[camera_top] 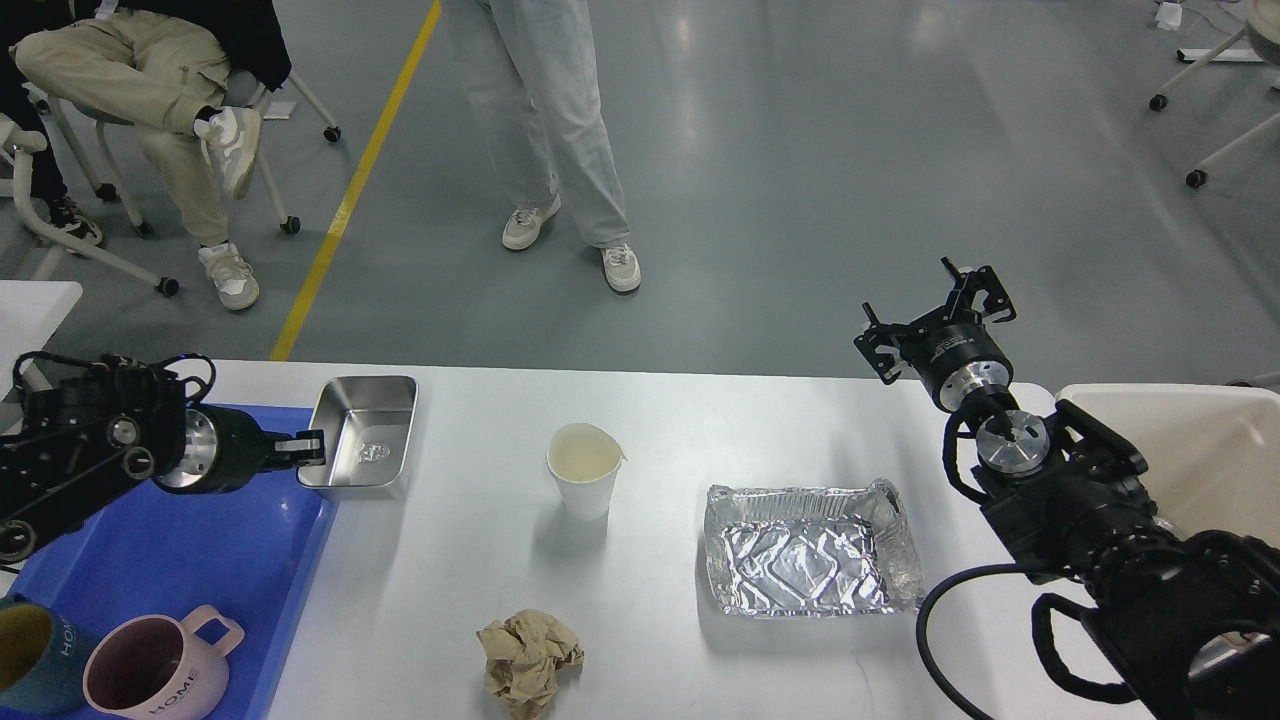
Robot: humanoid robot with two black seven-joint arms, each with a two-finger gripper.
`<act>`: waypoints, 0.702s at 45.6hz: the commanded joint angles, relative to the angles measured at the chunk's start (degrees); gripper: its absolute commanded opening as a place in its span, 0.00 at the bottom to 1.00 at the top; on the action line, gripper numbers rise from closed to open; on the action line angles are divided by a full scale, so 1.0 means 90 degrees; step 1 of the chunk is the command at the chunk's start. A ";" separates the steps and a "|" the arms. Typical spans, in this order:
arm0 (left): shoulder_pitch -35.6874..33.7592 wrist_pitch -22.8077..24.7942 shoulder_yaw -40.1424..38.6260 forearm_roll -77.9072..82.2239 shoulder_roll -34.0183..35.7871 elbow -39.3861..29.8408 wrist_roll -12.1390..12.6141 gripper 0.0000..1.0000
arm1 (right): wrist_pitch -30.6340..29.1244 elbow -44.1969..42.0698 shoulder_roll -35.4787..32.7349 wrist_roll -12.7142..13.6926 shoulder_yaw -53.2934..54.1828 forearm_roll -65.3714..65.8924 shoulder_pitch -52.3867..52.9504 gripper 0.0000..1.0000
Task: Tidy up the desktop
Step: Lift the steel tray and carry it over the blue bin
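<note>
The white desktop [640,620] fills the lower view. My left gripper [308,447] is shut on the near-left rim of a small steel tray [365,435] and holds it lifted above the desktop beside the blue tray [160,540]. A white paper cup [585,480] stands mid-table. A foil tray [810,550] lies to the right of it. A crumpled brown paper ball [528,660] lies near the front. My right gripper [938,318] is open and empty, raised beyond the desktop's far right edge.
A pink mug [155,675] and a teal mug [30,655] stand in the blue tray's front. A cream bin [1200,450] stands at the right. Three people are on the floor behind the table.
</note>
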State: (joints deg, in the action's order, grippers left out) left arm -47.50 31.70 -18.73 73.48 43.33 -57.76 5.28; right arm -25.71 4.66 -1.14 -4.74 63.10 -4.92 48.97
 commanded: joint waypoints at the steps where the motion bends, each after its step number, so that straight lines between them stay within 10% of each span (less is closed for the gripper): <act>1: -0.0005 0.0169 -0.0291 -0.0020 0.0537 -0.0398 0.0000 0.01 | 0.0005 0.0000 -0.0001 0.0000 0.0001 0.0000 0.0009 1.00; 21: 0.0238 0.0140 -0.0350 -0.0323 0.1553 -0.0838 0.0029 0.02 | 0.0006 0.0000 -0.0001 0.0000 0.0001 0.0000 0.0038 1.00; 32: 0.1195 -0.0719 -0.0370 -0.0440 0.1553 -0.0828 0.0049 0.02 | -0.0004 0.0000 -0.0001 0.0000 0.0001 0.0000 0.0009 1.00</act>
State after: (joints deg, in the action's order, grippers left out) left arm -40.19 28.50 -21.99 69.81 57.27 -65.32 5.62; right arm -25.72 4.66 -1.09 -4.75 63.11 -4.92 49.24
